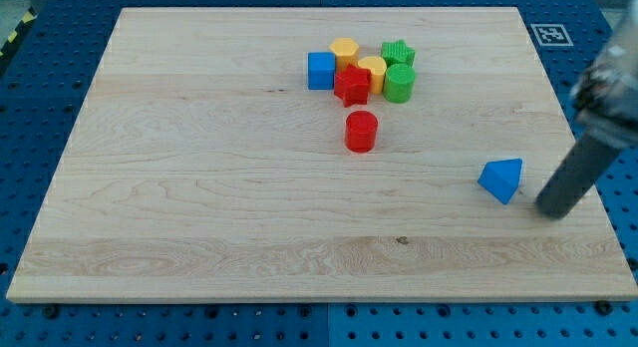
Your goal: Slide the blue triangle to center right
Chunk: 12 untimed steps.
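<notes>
The blue triangle is seen lying on the wooden bench toward the view's right, a little below mid-height and short of the right edge. My tip is set down at about four o'clock from the triangle, near it but with a narrow strip of bare wood showing between them, so no contact is made. No jaws are fitted to this arm; it ends in a plain dark rod, and nothing is held by it.

A cluster of blocks is gathered near the view's top centre, well apart from the triangle, at roughly ten o'clock from it. In the cluster a blue cube is placed at nine o'clock, a red star at the middle, two yellow blocks just beside it, a green star at two o'clock and a green cylinder at three o'clock. A red cylinder stands alone just below the cluster, at six o'clock from it.
</notes>
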### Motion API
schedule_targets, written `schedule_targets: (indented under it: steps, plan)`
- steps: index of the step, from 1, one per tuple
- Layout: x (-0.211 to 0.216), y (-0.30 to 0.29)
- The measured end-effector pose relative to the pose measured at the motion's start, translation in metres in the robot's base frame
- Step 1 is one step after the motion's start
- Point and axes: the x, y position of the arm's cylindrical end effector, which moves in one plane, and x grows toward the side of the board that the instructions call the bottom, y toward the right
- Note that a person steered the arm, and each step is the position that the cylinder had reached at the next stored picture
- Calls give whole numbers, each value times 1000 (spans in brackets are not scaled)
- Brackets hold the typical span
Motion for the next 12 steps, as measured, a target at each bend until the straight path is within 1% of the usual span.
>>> schedule_targets:
  steps: [1, 2, 3, 4, 5, 6, 7, 8, 9, 10, 11, 12]
  plan:
    - [-56, 24]
    - [34, 13]
    - [77, -87]
    - [24, -146]
    - [-55, -103]
    - [-14, -99]
    - [73, -94]
    - [49, -24]
    - [-60, -22]
    - [-20, -22]
    - [68, -31]
    - [96, -102]
